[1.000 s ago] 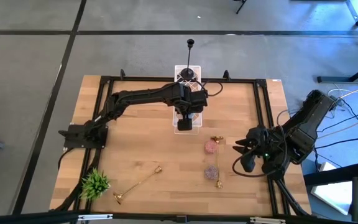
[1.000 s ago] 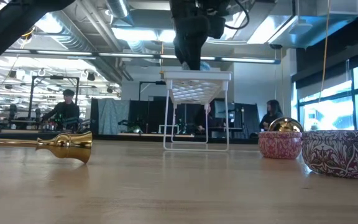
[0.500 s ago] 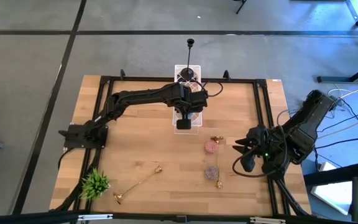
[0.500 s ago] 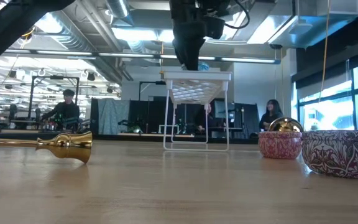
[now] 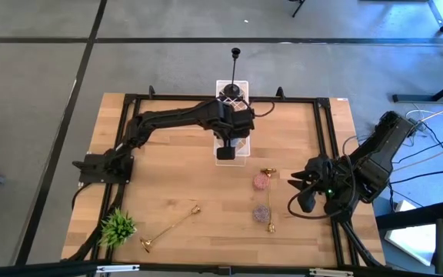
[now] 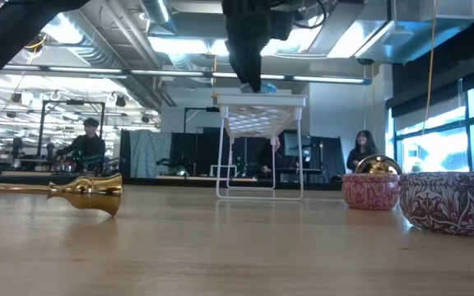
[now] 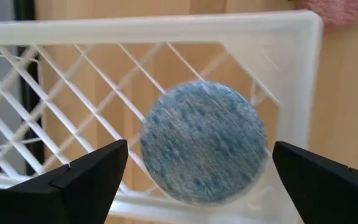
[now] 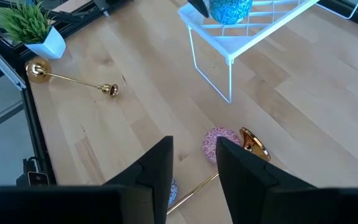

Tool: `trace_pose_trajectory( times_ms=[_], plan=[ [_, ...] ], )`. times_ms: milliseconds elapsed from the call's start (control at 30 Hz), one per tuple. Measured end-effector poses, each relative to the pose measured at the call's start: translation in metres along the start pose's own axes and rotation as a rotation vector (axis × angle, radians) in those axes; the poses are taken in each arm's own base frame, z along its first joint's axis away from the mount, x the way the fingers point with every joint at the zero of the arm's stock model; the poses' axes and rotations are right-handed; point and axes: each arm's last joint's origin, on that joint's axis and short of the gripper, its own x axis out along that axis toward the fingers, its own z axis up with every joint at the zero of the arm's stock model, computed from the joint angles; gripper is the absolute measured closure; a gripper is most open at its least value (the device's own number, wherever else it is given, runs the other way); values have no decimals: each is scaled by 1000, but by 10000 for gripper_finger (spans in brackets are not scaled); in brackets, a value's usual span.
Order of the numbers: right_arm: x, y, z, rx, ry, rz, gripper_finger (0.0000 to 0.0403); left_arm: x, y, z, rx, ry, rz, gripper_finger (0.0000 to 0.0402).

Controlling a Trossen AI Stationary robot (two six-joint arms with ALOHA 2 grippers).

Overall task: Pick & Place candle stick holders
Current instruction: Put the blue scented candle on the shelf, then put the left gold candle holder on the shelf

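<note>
We see the left pincer [image 5: 226, 152] held above a white wire rack [image 5: 233, 123] at the far middle of the counter [image 5: 175, 177]. Its fingers [image 7: 86, 177] stand wide apart and hold nothing. Between them, on the rack's lattice, sits a blue round thing [image 7: 204, 142], apart from both fingers.

The right pincer [image 5: 304, 192] waits at the right edge of the counter, high over the wood. Its fingers [image 8: 157, 168] are partly closed with a narrow gap between them, and nothing is in that gap.

The candle stick holders lie elsewhere. One gold candle stick holder [image 5: 169, 227] lies flat on the near left part of the counter, its base toward the near edge, close to the small green plant [image 5: 117, 226] in its white pot. A second gold candle stick holder [image 5: 268, 200] lies at the near right, between the rack and the right pincer, running from far to near. It passes just beside a pink patterned bowl [image 5: 261, 181] and a darker patterned bowl [image 5: 261, 212]; we cannot tell whether it touches them. A black candle stick holder [image 5: 235, 69] shows at the far side of the rack, its tip reaching past the far edge of the counter.

In the low view, people [image 6: 85, 144] show in the room behind.
</note>
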Motion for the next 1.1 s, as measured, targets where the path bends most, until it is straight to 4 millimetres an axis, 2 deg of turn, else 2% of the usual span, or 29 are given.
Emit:
trace_pose_trajectory(
  times_ms=[267,700,933,1100],
  plan=[
    [0,0,0,0,0,0,279,-23,-3,-6,-1,-36,-62,1],
    [0,1,0,8,0,9,279,-83,-4,-20,-92,-230,-155,1],
    [0,2,-1,15,26,21,279,-94,-25,-21,-90,-244,-473,1],
    [0,3,-3,15,102,37,279,-101,-55,-21,-75,-221,-569,1]
  ],
)
